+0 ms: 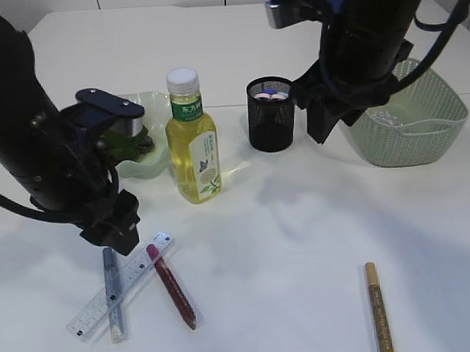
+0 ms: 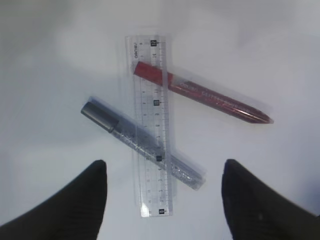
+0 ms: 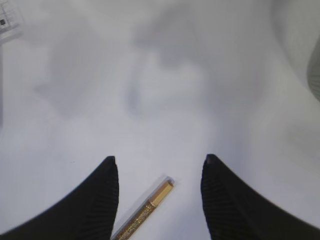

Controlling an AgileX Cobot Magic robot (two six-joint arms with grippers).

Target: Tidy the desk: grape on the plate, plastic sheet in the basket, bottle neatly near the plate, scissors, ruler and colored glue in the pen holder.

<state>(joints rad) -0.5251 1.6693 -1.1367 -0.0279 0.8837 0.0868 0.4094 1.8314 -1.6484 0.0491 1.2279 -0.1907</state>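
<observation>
On the white tabletop (image 1: 303, 244), the ruler (image 2: 152, 125) lies at 12 o'clock from the wide, empty left end effector (image 2: 165, 200), pointing straight away from it.

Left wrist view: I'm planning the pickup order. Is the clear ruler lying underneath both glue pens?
No, the ruler lies on top of the silver pen and red pen.
</observation>
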